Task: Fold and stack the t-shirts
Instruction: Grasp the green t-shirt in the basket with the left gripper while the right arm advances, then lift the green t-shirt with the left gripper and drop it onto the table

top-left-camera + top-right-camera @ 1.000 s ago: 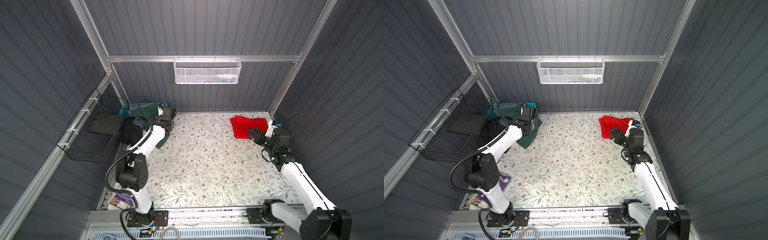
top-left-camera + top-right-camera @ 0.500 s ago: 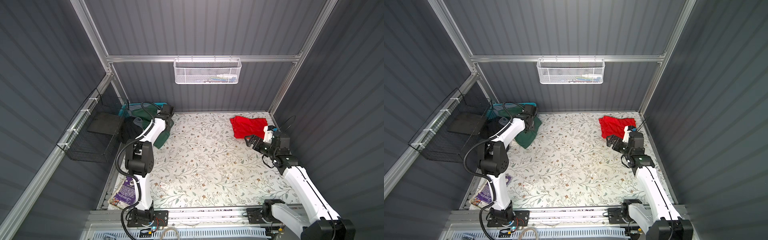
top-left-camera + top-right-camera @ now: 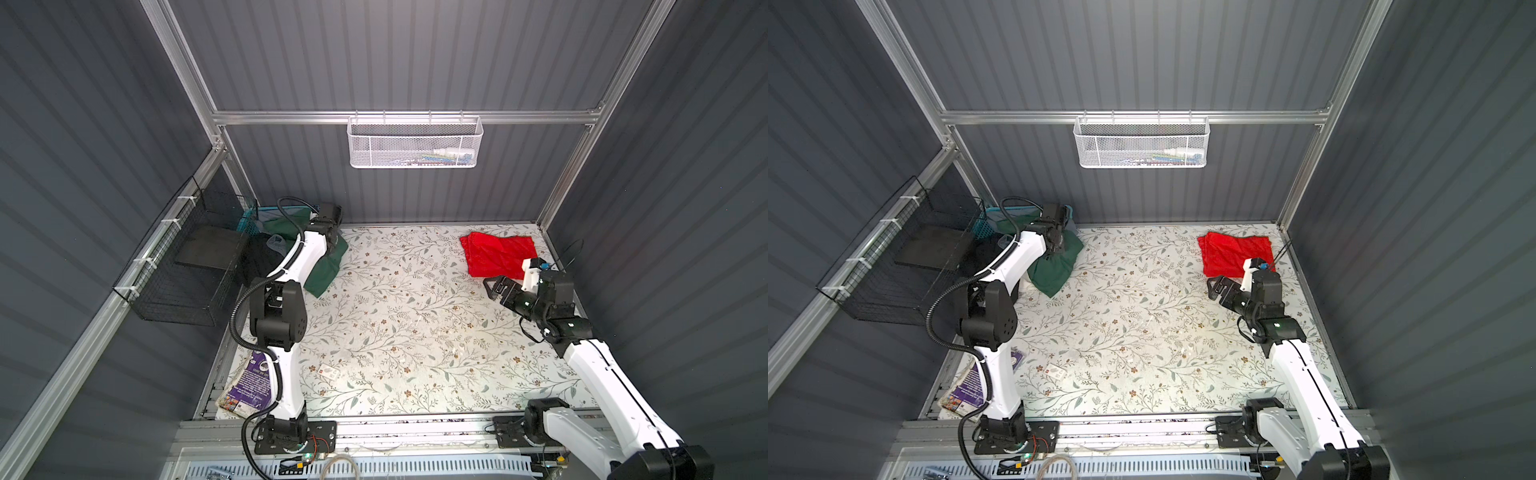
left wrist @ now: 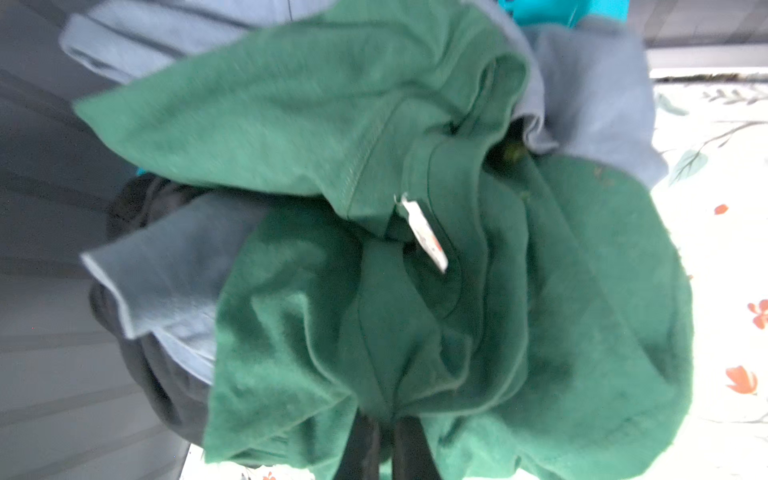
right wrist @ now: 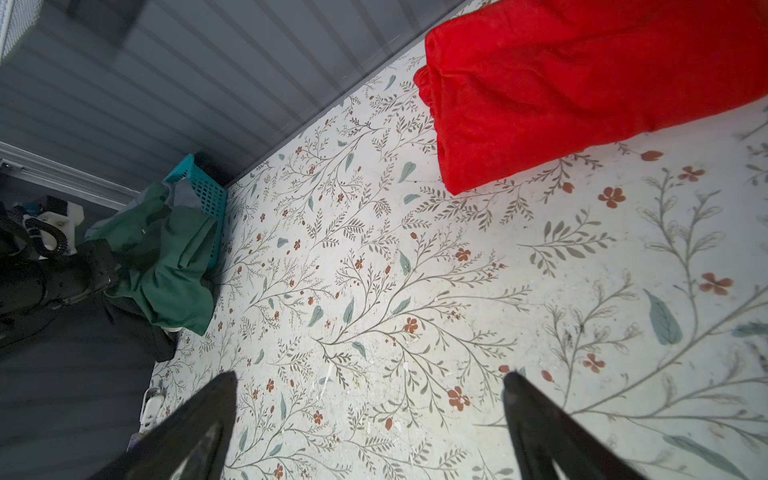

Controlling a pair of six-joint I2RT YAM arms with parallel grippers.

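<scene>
At the far-left corner of the counter (image 3: 395,316), in both top views, the left claw (image 3: 331,243) is pressing into the dark green t-shirt (image 3: 326,272), reaching deeper toward the teal basket (image 3: 985,226) than 1 second ago. The right claw (image 3: 496,286) is backing away from the red t-shirt (image 3: 498,253), which is lying folded at the far right.

Left wrist view: jaws, open 1 second ago, are now pinching a fold of green cloth.

Right wrist view: jaws are standing wide, holding nothing.

Judgement: red looks finished; green is being picked up for folding.
</scene>
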